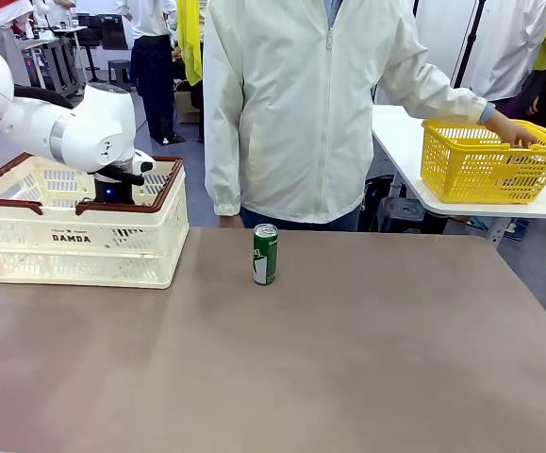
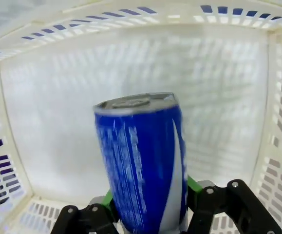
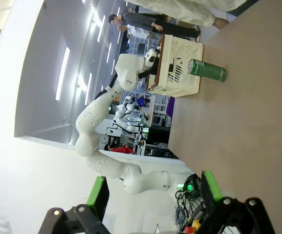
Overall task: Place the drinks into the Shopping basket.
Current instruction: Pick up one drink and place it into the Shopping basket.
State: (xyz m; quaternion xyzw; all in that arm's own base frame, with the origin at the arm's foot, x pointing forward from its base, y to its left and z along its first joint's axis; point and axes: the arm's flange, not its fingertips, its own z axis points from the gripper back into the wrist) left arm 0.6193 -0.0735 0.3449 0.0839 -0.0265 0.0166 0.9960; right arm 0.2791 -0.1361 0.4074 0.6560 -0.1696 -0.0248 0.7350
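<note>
Inside the cream basket (image 1: 74, 241), we see the blue can (image 2: 141, 165) standing between the green pads of the left gripper (image 2: 151, 191). It is a smooth metal cylinder with white streaks down its side and a silver top that points up toward the wrist. Its outline is smeared. The pads lie at both of its flanks, but we cannot tell whether they pinch it or merely flank it. Around it rise the basket's slotted plastic walls, pale and glossy, under a brown rim with dark lettering on the front. The white left arm (image 1: 74, 123) bends down into it. The green can (image 1: 265, 254), slim with white markings and a silver top, stands upright on the matte brown table (image 1: 348, 359), well apart from the basket and near the far edge. The right gripper (image 3: 154, 194) has its fingers spread wide with nothing between them. Across the table stands a person in a pale zipped jacket (image 1: 301, 104), one hand (image 1: 518, 132) on the rim of a yellow mesh basket (image 1: 489, 170) on a white side table.
</note>
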